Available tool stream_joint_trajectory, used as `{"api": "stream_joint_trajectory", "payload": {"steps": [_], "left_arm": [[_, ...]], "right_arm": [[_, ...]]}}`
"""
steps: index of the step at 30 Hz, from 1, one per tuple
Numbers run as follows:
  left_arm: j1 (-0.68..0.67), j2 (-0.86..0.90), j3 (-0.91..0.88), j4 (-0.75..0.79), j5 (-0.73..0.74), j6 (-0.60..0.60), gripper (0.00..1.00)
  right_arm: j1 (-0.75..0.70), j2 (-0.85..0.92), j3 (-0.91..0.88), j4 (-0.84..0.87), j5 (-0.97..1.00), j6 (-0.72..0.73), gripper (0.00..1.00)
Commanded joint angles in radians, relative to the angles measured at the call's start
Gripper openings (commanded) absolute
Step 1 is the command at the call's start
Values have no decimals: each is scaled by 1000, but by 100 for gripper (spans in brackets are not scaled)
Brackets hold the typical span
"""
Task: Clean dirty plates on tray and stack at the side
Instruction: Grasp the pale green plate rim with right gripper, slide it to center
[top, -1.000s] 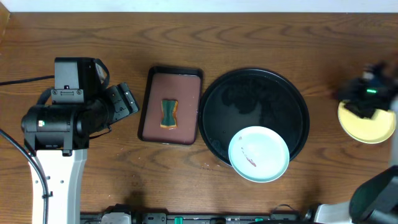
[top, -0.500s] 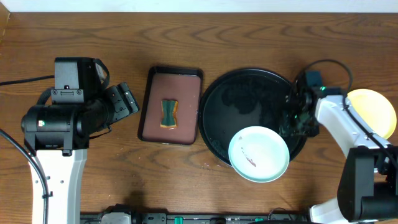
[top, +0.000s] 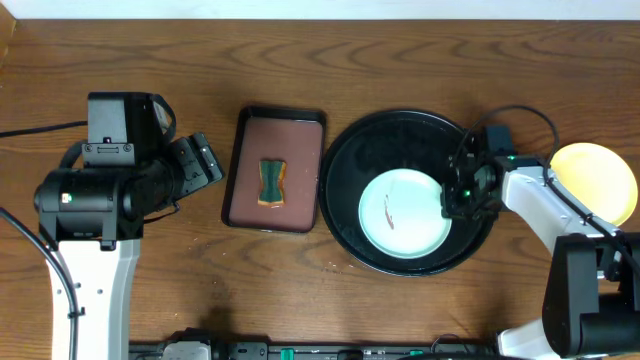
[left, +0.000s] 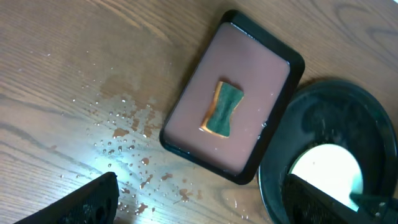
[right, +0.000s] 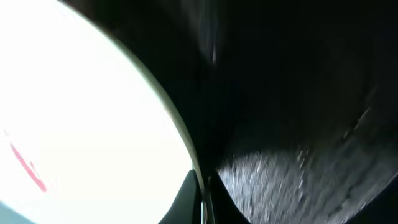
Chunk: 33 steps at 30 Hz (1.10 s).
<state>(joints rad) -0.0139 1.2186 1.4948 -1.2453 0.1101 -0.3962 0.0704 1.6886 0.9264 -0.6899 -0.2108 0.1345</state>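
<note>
A pale mint-blue plate (top: 403, 213) with a thin red smear lies inside the large black tray (top: 400, 130). My right gripper (top: 450, 200) is shut on the plate's right rim; in the right wrist view the rim (right: 186, 143) runs between my two fingertips (right: 202, 193) above the tray floor (right: 298, 93). A yellow plate (top: 600, 180) lies on the table right of the tray. My left gripper (left: 199, 202) is open and empty above the wet wood, left of the tray (left: 292, 124). No third plate is in view.
A small brown tray with a black rim (top: 275, 130) holds a green sponge (top: 271, 182), left of the black tray; both show in the left wrist view (left: 205, 74), (left: 224, 109). Water drops (left: 124, 130) spot the wood beside it.
My right arm came from the yellow plate at the right to the tray. It took the mint-blue plate by its rim and drew it from the tray's front edge into the tray.
</note>
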Motion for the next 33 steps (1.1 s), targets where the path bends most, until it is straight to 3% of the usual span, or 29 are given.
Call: {"api": "stream_joint_trajectory", "payload": {"steps": [1,10,11,13,16,21,22,26,33], "left_arm": [[5,-3,21,0,10,-5,84],[4,-3,21,0,10,-5,84],[4,-3,21,0,10,-5,84],[4,-3,21,0,10,-5,84],[5,-3,21,0,10,-5,84],[4,-3,21,2,11,-7,84],[4,-3,21,2,14,-18,100],[2,6,18,59,15,-32,98],[-6,70,16,95,23,-31,98]], "right_arm": [[4,-2,43,72,-36,87,1],[6,-2,43,173,85,-33,1],[6,-2,42,170,79,-43,8],[6,-2,42,161,71,-48,38],[3,-24,58,143,71,-84,48],[-12,-34,225,-17,71,-84,45],[-12,-34,270,-61,71,-91,43],[-11,-34,397,-177,71,-98,43],[-10,-34,412,-182,-13,-97,46]]}}
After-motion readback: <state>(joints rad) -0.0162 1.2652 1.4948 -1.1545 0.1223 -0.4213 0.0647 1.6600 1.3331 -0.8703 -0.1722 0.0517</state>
